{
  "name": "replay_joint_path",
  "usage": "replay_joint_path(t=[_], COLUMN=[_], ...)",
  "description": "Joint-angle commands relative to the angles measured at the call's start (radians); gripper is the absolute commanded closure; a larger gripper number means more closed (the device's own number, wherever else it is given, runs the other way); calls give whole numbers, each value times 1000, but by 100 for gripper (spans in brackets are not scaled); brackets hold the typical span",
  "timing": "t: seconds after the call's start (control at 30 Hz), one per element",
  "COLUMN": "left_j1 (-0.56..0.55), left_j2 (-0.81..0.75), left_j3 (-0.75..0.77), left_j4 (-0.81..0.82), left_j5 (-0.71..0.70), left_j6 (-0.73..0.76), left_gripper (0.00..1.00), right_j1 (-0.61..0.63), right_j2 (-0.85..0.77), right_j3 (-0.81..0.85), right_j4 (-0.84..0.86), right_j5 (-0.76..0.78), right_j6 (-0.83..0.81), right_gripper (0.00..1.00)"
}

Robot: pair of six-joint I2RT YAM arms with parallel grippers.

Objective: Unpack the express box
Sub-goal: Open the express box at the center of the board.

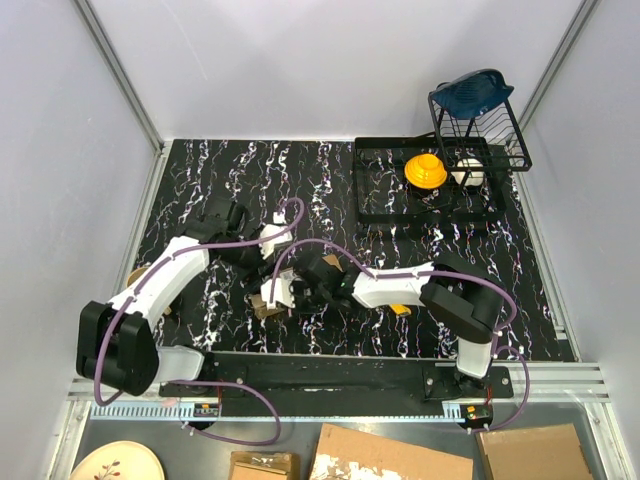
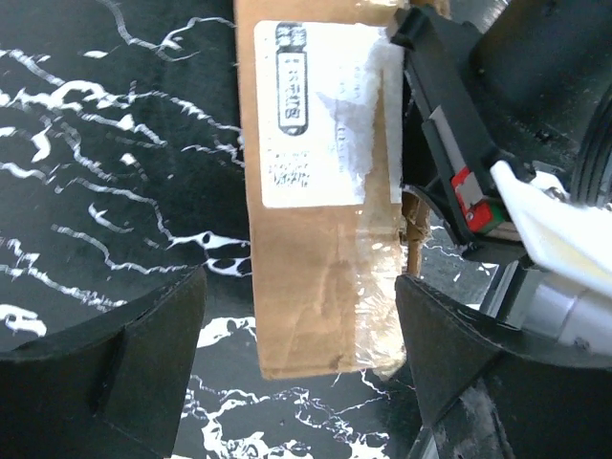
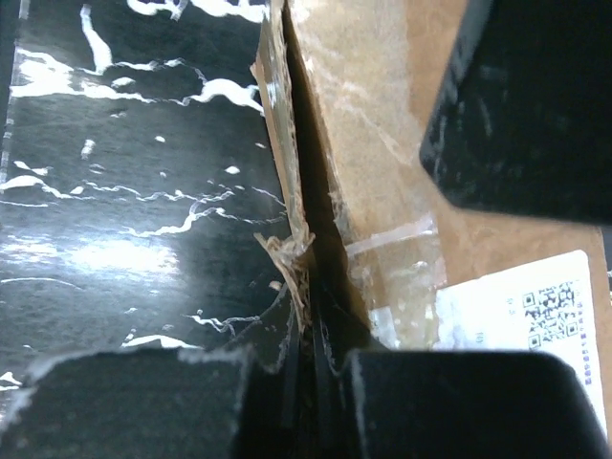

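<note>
I am watching the express box (image 2: 316,287) lying flat on the black marbled tabletop (image 1: 300,170), its white label (image 2: 306,115) facing up, near the middle in front of both arms. My left gripper (image 2: 298,335) is hanging over one end of it with its jaws spread wide, gripping nothing. My right gripper (image 3: 311,373) is sitting fully closed at the torn seam along the box's long edge; I cannot tell whether it is pinching cardboard.
</note>
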Motion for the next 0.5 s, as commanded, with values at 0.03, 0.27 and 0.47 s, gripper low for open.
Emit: replay_joint_path(t=[0.03,0.27,0.47], left_j1=[78,127,104], left_j2=[-51,-71,-31], left_j3=[66,61,29], left_j4=[-114,-188,-45], left_j5=[58,111,173], left_j6=[3,76,14], left_gripper=[16,16,16], right_j1=[-108,-131,-131], right_j2=[45,40,23], right_j3=[21,16,15], right_j4=[62,76,80], right_j5=[64,41,5], right_j6=[180,193,197], right_gripper=[94,94,94])
